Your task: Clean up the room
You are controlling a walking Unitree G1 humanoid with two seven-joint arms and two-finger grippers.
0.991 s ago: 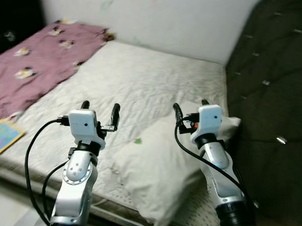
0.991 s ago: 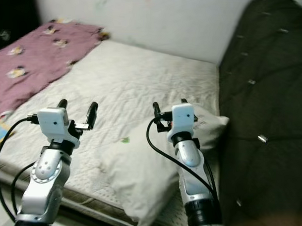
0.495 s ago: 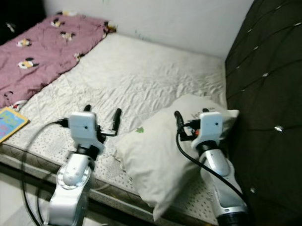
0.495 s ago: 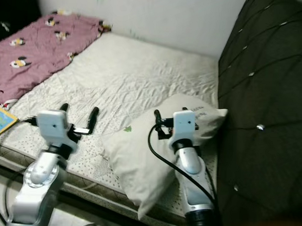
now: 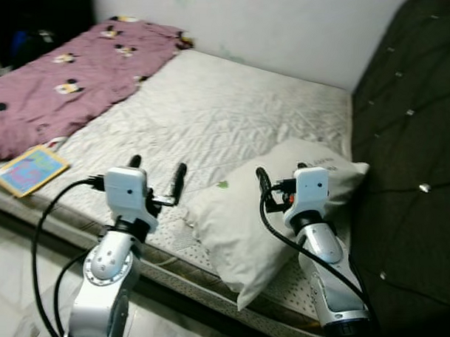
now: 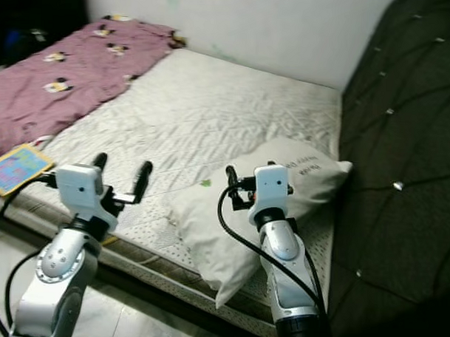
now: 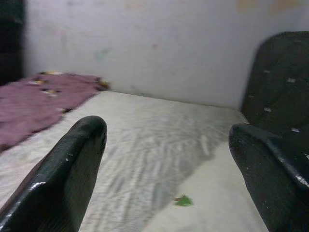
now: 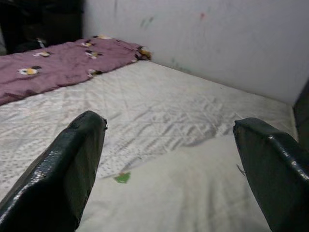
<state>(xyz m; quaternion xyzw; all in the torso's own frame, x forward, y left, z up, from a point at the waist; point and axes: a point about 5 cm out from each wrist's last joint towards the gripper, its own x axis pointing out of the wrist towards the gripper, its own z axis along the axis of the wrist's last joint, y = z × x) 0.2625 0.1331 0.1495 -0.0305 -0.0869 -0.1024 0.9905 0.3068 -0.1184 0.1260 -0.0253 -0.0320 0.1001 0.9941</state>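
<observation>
Eye views: white rumpled pillow (image 5: 283,207) lies on the quilted white mattress (image 5: 234,117) by the dark tufted headboard (image 5: 411,145); left gripper (image 5: 157,173) and right gripper (image 5: 279,175) hover spread, empty. Wrist views: fingers (image 8: 72,164) apart above pillow. Possibly overhanging the edge; a one-sided grab could drag it off.

Both arms raised forward, hands empty.
The left hand (image 5: 157,173) and right hand (image 5: 281,178) point ahead, level, fingers spread apart.
</observation>
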